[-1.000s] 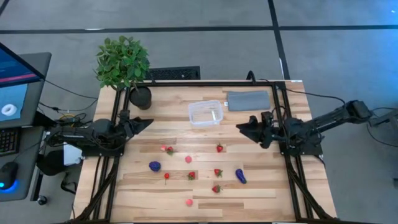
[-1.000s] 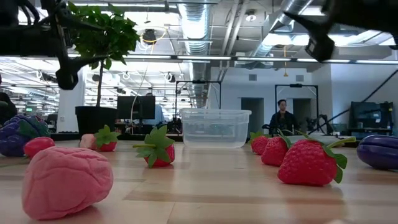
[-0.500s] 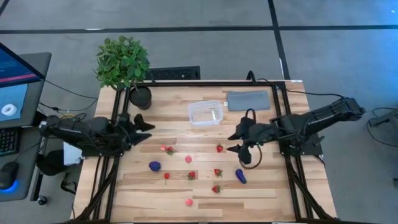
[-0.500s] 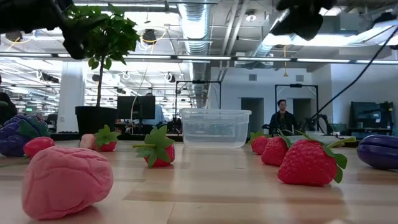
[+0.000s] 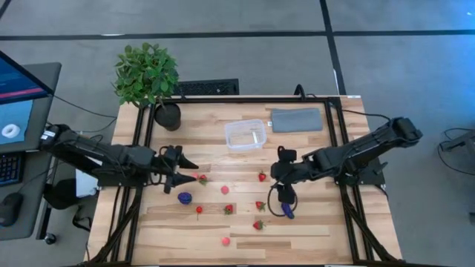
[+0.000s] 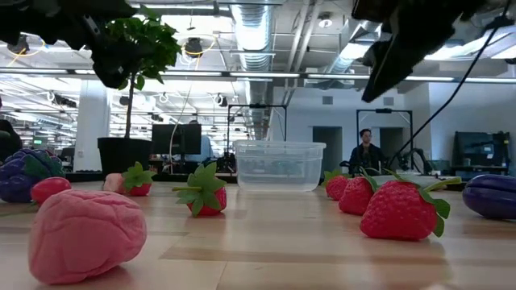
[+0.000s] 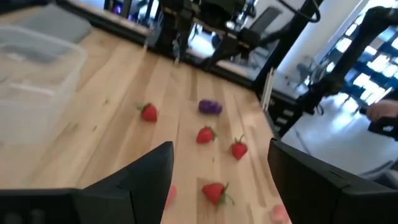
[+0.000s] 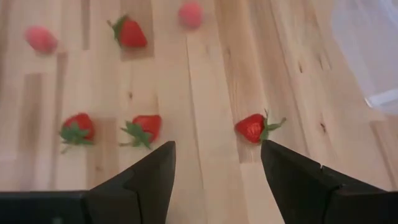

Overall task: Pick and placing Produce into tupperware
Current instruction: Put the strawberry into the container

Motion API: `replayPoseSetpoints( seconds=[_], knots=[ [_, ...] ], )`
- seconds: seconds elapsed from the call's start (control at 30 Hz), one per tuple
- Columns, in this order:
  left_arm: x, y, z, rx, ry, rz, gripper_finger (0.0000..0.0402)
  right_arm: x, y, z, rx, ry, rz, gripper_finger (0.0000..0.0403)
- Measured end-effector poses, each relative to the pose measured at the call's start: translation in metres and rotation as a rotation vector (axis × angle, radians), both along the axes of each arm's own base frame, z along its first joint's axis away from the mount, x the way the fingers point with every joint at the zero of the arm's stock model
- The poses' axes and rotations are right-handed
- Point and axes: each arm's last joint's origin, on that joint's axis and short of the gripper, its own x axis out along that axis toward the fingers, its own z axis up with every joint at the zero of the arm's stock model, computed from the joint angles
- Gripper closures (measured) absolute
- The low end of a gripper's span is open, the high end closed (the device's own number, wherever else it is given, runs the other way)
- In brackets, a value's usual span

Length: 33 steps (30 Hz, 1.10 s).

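Nearest the table's front edge, a pink piece [image 5: 225,240] lay alone. Farther in sat scattered produce: strawberries [image 5: 259,205], a dark purple piece [image 5: 184,197] on the left and another [image 5: 286,211] on the right. Nothing was picked up yet. Left gripper [image 5: 187,171] hovered beside a strawberry [image 5: 201,179], fingers spread and empty, probably lined up for that grab. Right gripper [image 5: 280,172] hung near another strawberry [image 5: 262,176], fingers also spread, holding nothing. Beyond both, the tupperware [image 5: 245,135] stood empty, central so either arm could likely reach it. A grey pad [image 5: 295,119] lay just beside it and a potted plant [image 5: 147,74] stood at the far left corner.
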Motion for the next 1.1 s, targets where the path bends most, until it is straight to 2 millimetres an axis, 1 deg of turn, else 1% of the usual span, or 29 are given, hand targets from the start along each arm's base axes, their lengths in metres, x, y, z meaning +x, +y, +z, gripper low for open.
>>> replayPoseSetpoints(
  seconds=[0.13, 0.27, 0.47, 0.6, 0.77, 0.93, 1.1],
  knots=[
    [-0.004, 0.001, -0.002, -0.001, 0.081, 0.004, 0.0152, 0.009, -0.001, -0.014, -0.048, 0.028, -0.028, 0.0143],
    [-0.009, 0.002, -0.004, -0.004, 0.124, 0.015, 0.0152, 0.020, -0.003, -0.029, -0.037, 0.049, -0.084, 0.0143],
    [-0.020, 0.005, -0.007, -0.017, 0.178, 0.037, 0.0152, 0.035, 0.001, -0.049, -0.007, 0.048, -0.140, 0.0143],
    [-0.028, 0.007, -0.008, -0.019, 0.204, 0.043, 0.0152, 0.039, 0.001, -0.060, 0.023, 0.060, -0.227, 0.0143],
    [-0.035, 0.009, -0.008, -0.013, 0.210, 0.057, 0.0152, 0.040, -0.004, -0.063, 0.088, 0.048, -0.427, 0.0143],
    [-0.040, 0.011, -0.010, -0.009, 0.232, 0.059, 0.0152, 0.036, -0.007, -0.056, 0.154, 0.007, -0.612, 0.0143],
    [-0.042, 0.011, -0.013, -0.100, 0.288, 0.086, 0.0152, 0.034, -0.006, -0.057, 0.311, 0.044, -0.778, 0.0143]
  ],
)
